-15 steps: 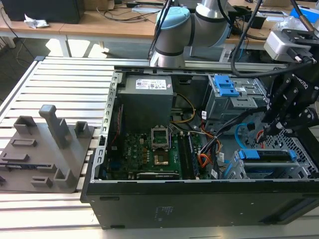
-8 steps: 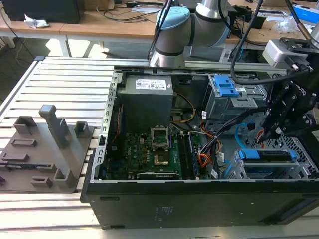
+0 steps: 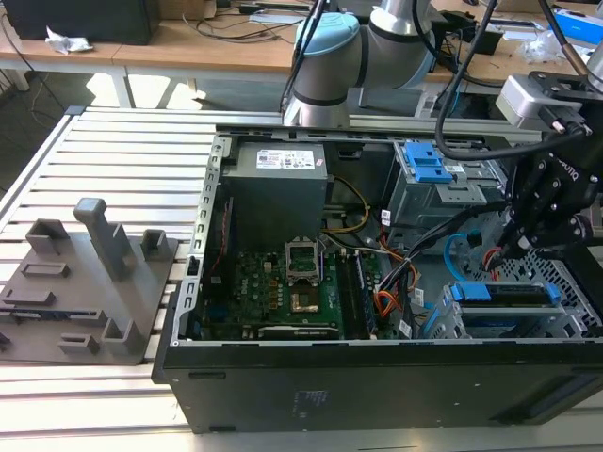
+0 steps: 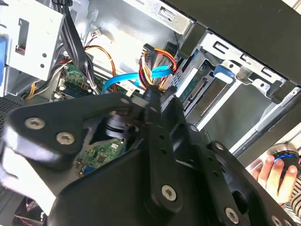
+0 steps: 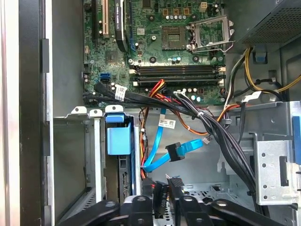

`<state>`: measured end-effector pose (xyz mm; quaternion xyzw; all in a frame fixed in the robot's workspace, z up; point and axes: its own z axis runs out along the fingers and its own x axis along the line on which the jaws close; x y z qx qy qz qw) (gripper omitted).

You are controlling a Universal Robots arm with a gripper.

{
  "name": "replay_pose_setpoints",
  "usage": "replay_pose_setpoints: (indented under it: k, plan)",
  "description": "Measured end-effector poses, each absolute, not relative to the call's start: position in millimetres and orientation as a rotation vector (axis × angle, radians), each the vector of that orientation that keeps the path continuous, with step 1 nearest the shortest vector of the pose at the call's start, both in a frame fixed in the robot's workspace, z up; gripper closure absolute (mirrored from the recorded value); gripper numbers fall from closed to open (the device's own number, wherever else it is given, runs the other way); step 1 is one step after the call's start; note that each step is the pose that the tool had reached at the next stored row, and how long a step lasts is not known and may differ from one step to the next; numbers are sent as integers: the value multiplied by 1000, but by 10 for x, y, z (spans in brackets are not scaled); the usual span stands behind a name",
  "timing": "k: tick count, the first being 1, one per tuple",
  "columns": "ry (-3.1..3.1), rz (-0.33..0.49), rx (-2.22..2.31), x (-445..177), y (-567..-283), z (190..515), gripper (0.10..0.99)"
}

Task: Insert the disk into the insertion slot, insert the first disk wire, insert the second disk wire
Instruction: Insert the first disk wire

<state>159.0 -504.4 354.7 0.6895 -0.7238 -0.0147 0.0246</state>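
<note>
The disk (image 3: 499, 293), in its bright blue carrier (image 5: 117, 139), sits inside the insertion slot (image 3: 565, 281) of the perforated grey cage at the case's corner, on the exterior view's right. My gripper (image 3: 516, 247) hangs just above the cage. It is closing on the dark plug of the first disk wire (image 5: 161, 190). The wire's orange-red and yellow leads (image 4: 157, 62) rise from the fingertips (image 4: 153, 101), close to the disk's connector edge (image 4: 195, 92). The second disk wire (image 5: 160, 157), a light blue flat cable, lies loose beside them with its plug (image 5: 175, 151) free.
A thick black cable bundle (image 5: 225, 141) crosses beside the cage. A taller grey cage with a blue latch (image 3: 424, 165) stands behind, with the motherboard (image 3: 283, 282) and power supply (image 3: 278, 188) further along. A grey fixture (image 3: 94, 273) sits outside the case. A person's hand (image 4: 275, 165) rests nearby.
</note>
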Motion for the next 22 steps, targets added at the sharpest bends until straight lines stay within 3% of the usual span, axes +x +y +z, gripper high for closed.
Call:
replay_pose_setpoints:
  k: [2,11,22]
  plan:
    - [-2239,-45,2132,1590,-5044,3547,914]
    - [-2237,-42,2131,1591,-5049,3547,914]
    - [-2237,-42,2131,1606,-5270,3490,914]
